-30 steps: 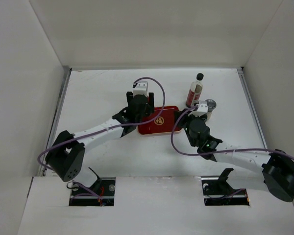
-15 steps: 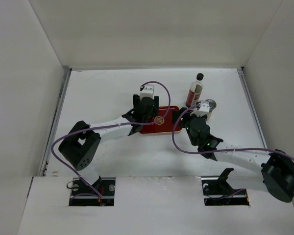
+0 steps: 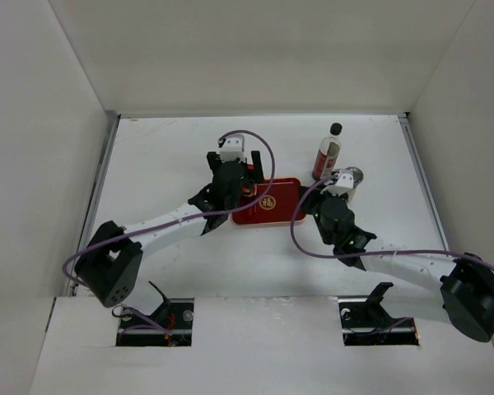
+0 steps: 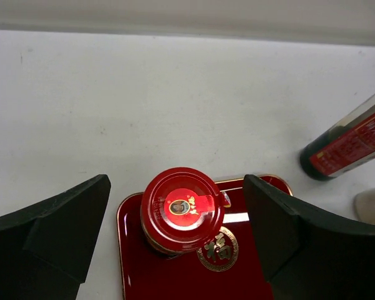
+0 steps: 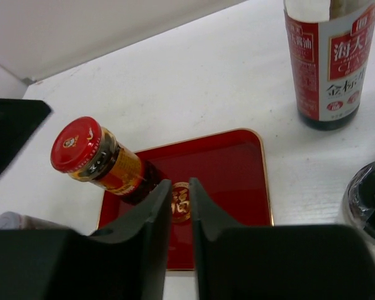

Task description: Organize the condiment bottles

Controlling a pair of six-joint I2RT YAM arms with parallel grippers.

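Red jar (image 4: 182,209) stands on the far-left corner of the tray (image 4: 175,284), lid up, label side hidden from the left wrist view. Left arm reaches from its base diagonally forward and inward, elbow low over the surface (image 4: 175,94), wrist nearly level above the tray's left end. Left claw (image 4: 175,181) is spread wide: one finger on each side of the jar, both clear of it, touching nothing. Tray is flat and red with a gold rim and a gold emblem near its middle; apart from the jar, the part seen carries nothing. Tall bottle (image 3: 327,156), black cap and red-and-white label, stands upright on the surface beyond the tray's right end, off the tray. Silver-lidded jar (image 3: 352,175) sits just right of the bottle's base, also off the tray. Right arm runs from its base along the surface toward the middle, forearm nearly flat, wrist raised beside the tray's right end and close to the silver-lidded jar. Right claw (image 5: 180,187) has its fingers drawn nearly together, only a thin slit between them, nothing in it; it points across the tray toward the red jar. Contact between the right claw and the silver-lidded jar: cannot tell. Pale bottle: not clearly made out in any view.
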